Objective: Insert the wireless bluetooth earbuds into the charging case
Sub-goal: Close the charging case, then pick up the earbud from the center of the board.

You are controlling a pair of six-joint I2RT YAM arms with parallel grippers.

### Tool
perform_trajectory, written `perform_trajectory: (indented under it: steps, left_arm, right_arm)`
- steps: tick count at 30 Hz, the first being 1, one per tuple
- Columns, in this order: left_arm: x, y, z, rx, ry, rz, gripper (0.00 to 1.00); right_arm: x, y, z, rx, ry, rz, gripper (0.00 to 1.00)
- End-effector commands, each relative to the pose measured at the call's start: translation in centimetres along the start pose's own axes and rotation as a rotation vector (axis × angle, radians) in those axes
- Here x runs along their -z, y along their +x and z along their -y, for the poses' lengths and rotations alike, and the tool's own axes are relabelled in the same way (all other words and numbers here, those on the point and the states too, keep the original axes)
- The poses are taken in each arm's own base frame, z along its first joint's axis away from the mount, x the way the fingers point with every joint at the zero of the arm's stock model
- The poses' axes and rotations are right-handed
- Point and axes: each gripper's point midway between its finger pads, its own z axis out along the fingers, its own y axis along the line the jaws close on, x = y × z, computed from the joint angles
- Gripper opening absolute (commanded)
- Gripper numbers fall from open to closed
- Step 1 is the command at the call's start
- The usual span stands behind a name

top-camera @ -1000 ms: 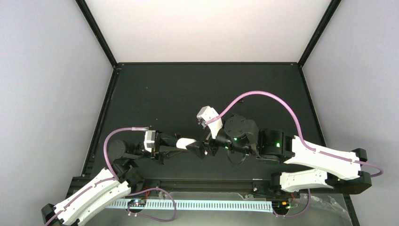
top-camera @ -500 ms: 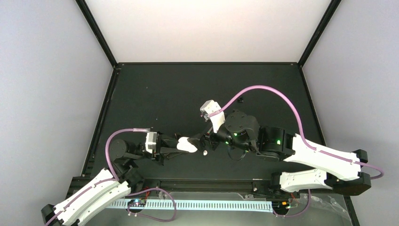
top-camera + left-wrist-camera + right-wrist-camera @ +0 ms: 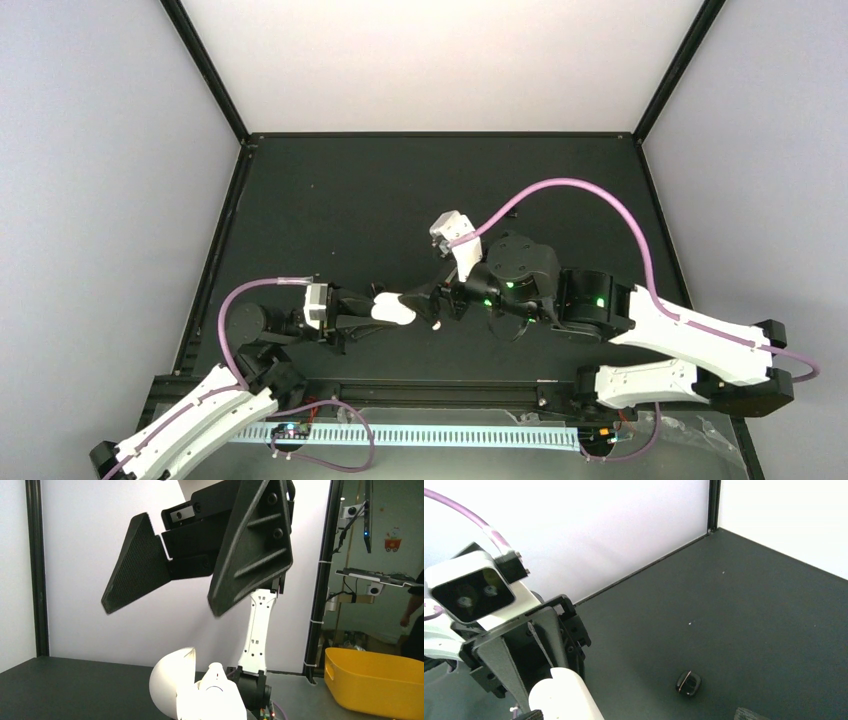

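Observation:
The charging case (image 3: 398, 314), glossy white, is held off the mat at centre with my left gripper (image 3: 383, 308) shut on it. Seen from the left wrist, its lid (image 3: 172, 680) stands open, and a white rounded piece, seemingly an earbud (image 3: 216, 674), sticks up from the body. My right gripper (image 3: 441, 300) hangs open just right of the case; its black fingers (image 3: 250, 545) loom above it, empty. A tiny white piece, perhaps the other earbud (image 3: 436, 325), lies on the mat below. The right wrist view shows the case (image 3: 561, 696) between the left fingers (image 3: 499, 652).
A small black squarish object (image 3: 688, 682) lies on the dark mat (image 3: 330, 200), right of the case in the right wrist view. Pale walls enclose the mat on three sides. A yellow bin (image 3: 375, 680) stands beyond the table in the left wrist view.
My right gripper has drawn back slightly up and to the right, still open. The left gripper with the case has shifted a little to the left.

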Motion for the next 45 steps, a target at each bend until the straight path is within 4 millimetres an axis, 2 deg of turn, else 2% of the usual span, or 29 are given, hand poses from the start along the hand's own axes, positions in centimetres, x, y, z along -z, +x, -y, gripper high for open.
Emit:
perform_trajectory:
  steps: [1, 3, 5, 8, 11, 13, 17, 20, 26, 31, 37, 45]
  left_arm:
    - [0.2, -0.5, -0.1, 0.008, -0.021, 0.013, 0.01]
    - [0.2, -0.5, 0.0, 0.006, -0.021, 0.014, 0.01]
    - [0.2, -0.7, 0.1, 0.002, -0.021, 0.014, 0.01]
    - [0.3, -0.9, 0.2, -0.006, -0.018, 0.015, 0.01]
    - [0.4, -1.1, 0.5, -0.015, -0.016, 0.011, 0.02]
    - [0.5, -1.3, 0.7, -0.023, -0.015, 0.01, 0.02]
    - [0.7, -1.4, 0.9, -0.034, -0.014, 0.009, 0.02]
    - [0.7, -1.2, 0.9, -0.04, -0.013, 0.0, 0.02]
    - [0.9, -1.1, 1.1, -0.051, -0.009, 0.0, 0.02]
    - [0.9, -1.1, 1.2, -0.054, -0.008, -0.004, 0.02]
    - [1.0, -1.0, 1.2, -0.057, -0.008, -0.004, 0.01]
    - [0.9, -0.9, 1.1, -0.054, -0.006, -0.007, 0.02]
  right_arm:
    - [2.9, -2.9, 0.4, -0.046, -0.011, 0.124, 1.0]
    - [3.9, -3.1, 1.7, -0.062, 0.047, 0.162, 1.0]
    - [4.1, -2.0, 4.0, -0.096, 0.123, 0.157, 1.0]
    - [2.7, 2.1, 7.8, -0.203, 0.175, 0.085, 0.98]
    - [0.7, 6.9, 10.5, -0.284, 0.189, -0.004, 0.93]
    - [-0.9, 9.8, 11.1, -0.291, 0.197, -0.078, 0.88]
    - [-4.4, 14.4, 10.9, -0.298, 0.159, -0.21, 0.75]
    - [-6.8, 17.1, 11.4, -0.304, 0.172, -0.289, 0.65]
    - [-9.8, 22.7, 13.9, -0.319, 0.273, -0.426, 0.55]
    - [-11.1, 25.1, 14.5, -0.321, 0.301, -0.504, 0.51]
    - [-11.7, 27.6, 15.0, -0.311, 0.321, -0.582, 0.48]
    - [-12.5, 28.8, 15.1, -0.315, 0.32, -0.619, 0.45]
